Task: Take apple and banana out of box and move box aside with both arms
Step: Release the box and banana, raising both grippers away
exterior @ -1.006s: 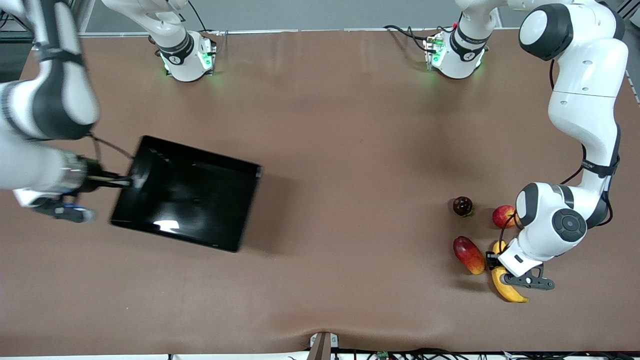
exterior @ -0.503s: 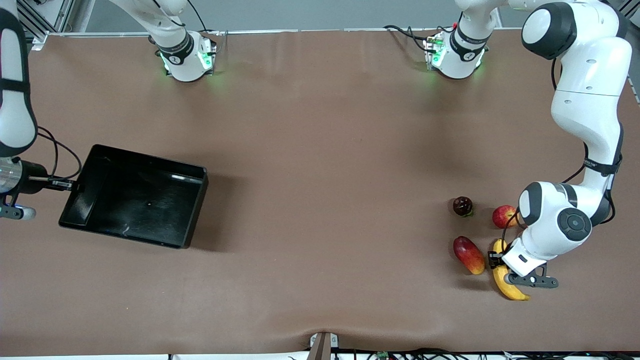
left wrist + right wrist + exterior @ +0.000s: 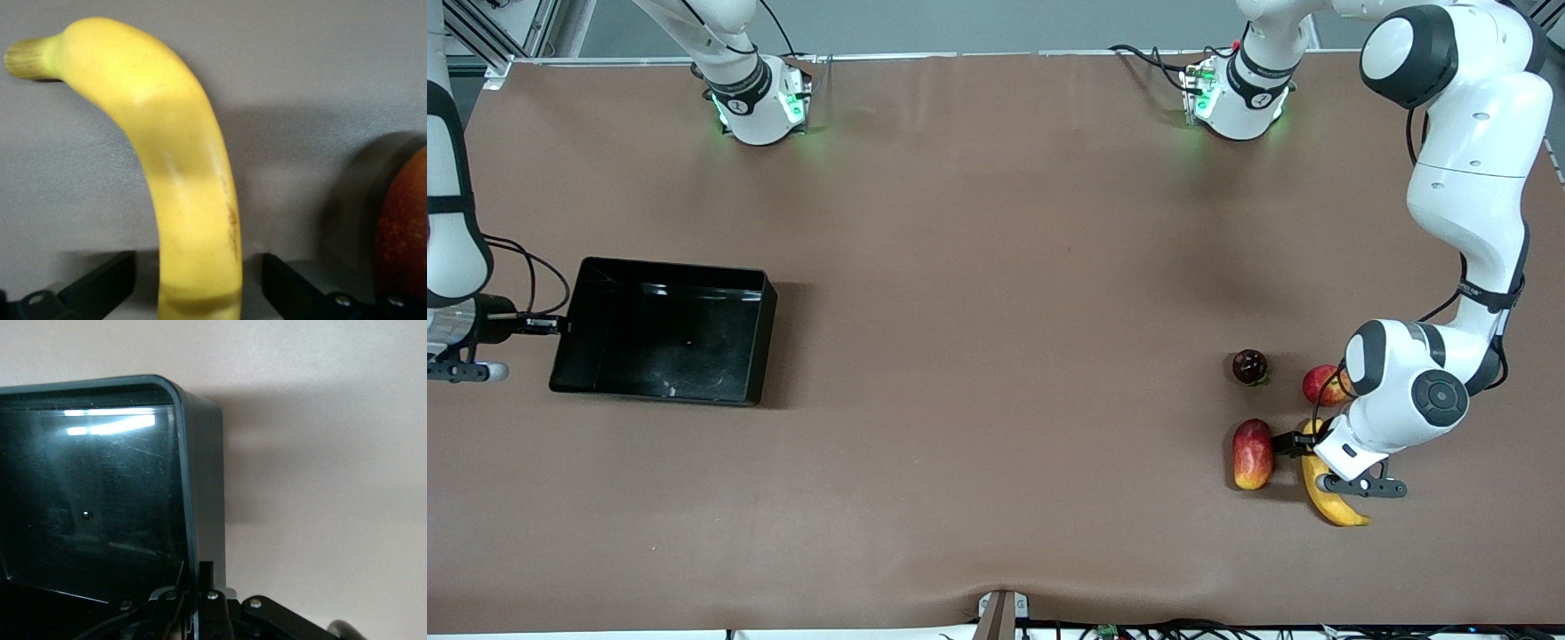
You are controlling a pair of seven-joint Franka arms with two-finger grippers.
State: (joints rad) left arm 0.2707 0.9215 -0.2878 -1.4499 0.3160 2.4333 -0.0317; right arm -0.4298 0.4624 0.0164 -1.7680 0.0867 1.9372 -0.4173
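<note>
The black box [image 3: 658, 329] is held just above the table at the right arm's end. My right gripper [image 3: 551, 324] is shut on its end wall [image 3: 203, 487], and the wall runs between the fingers of the right gripper [image 3: 200, 587]. At the left arm's end lies the yellow banana [image 3: 1329, 502], with the mango [image 3: 1252, 453] beside it. My left gripper [image 3: 1305, 444] is low over the banana [image 3: 190, 187]. The left gripper [image 3: 197, 293] is open, its fingers [image 3: 100, 287] astride the banana with a gap on each side. The mango [image 3: 403, 233] lies close beside one finger.
A red-yellow apple [image 3: 1319, 385], partly covered by the left arm, and a small dark maroon fruit [image 3: 1249, 366] lie just farther from the front camera than the mango and banana. Bare brown table [image 3: 996, 356] spans the middle between box and fruits.
The right arm has carried the box toward its own end of the table and brought it level. My left gripper has opened around the banana. The mango has turned a little.
</note>
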